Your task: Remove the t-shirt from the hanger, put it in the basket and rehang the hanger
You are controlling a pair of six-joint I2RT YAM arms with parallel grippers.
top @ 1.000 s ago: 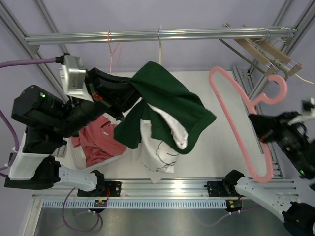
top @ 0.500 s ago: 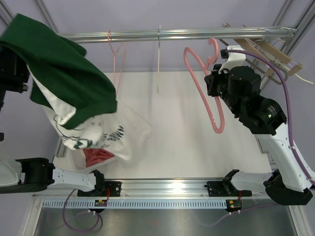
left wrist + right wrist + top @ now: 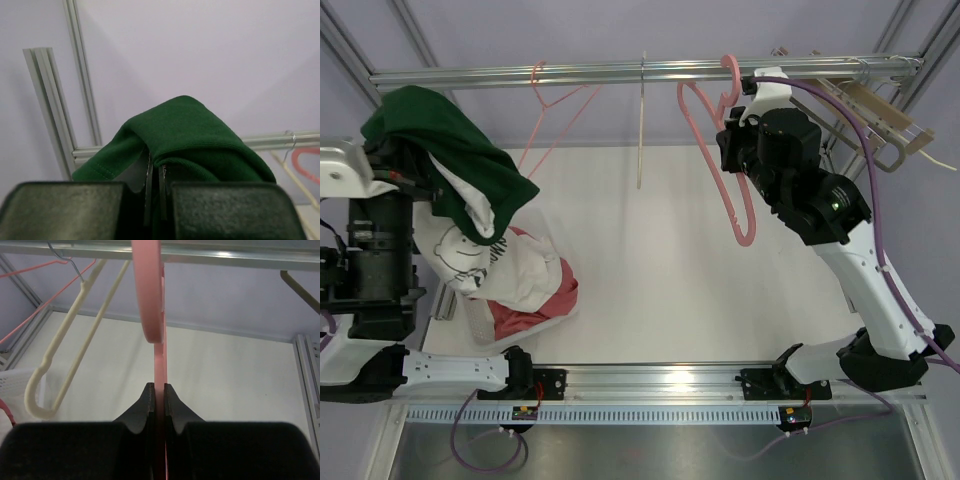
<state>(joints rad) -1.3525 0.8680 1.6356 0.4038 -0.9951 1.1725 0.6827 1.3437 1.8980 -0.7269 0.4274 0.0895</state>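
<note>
The left hand (image 3: 154, 175) is closed, its two fingers pinched on a fold of the dark green t-shirt (image 3: 185, 135). In the overhead view the t-shirt (image 3: 450, 150) drapes over that hand at the far left, raised off the desk (image 3: 660, 280) and well apart from the pink plastic hanger (image 3: 728, 175). A white cloth with a cartoon print (image 3: 470, 265) hangs beneath the green fabric; I cannot tell whether it is part of the same garment. Its lower end touches a red garment (image 3: 535, 305) heaped in a white basket (image 3: 470, 318) at the left edge of the desk.

The right hand (image 3: 159, 395) is closed as well, its fingers clamped on the thin neck of the pink plastic hanger (image 3: 152, 300), just below the hook. That hanger carries no cloth. It hangs tilted, its hook up at the metal rail (image 3: 620, 72); whether the hook sits on the rail cannot be told.

Left of it, a cream hanger (image 3: 641, 130) hangs from the same rail, and further left a thin pink wire hanger (image 3: 555, 115). Wooden hangers (image 3: 860, 110) lie at the far right end of the rail.
</note>
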